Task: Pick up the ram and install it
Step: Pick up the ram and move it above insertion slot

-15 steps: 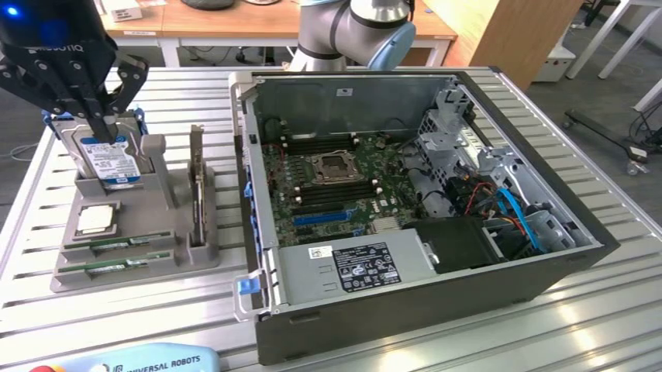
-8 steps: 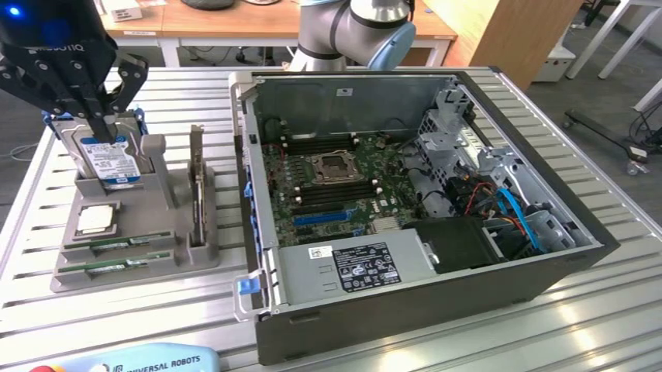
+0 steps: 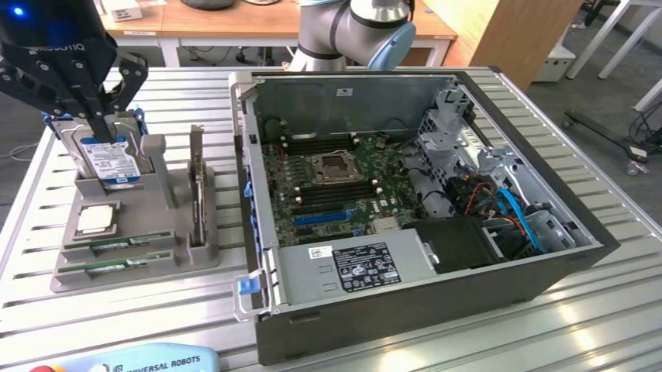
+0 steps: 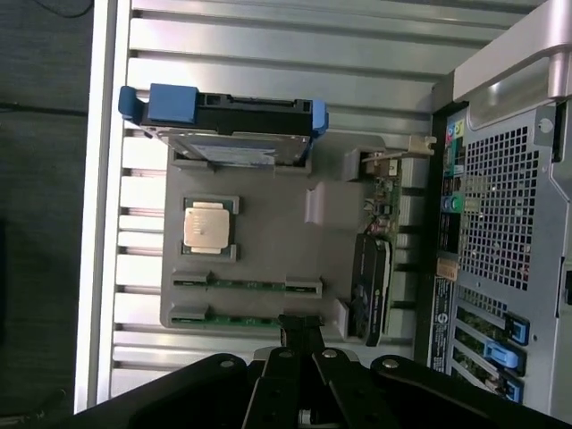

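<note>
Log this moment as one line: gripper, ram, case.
gripper: shut, empty, high over holder | ram sticks: two, both in holder slots | PC case: open, side panel off

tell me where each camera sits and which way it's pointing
Exterior view: off the arm and raised, looking obliquely down at the open computer case and, to the exterior view's left, the grey parts holder; the gripper and part of the arm show.
Wrist view: on the wrist, looking straight down on the parts holder; the shut gripper shows.
Shared: the parts holder, the hard drive, the ram sticks, the computer case and the gripper.
</note>
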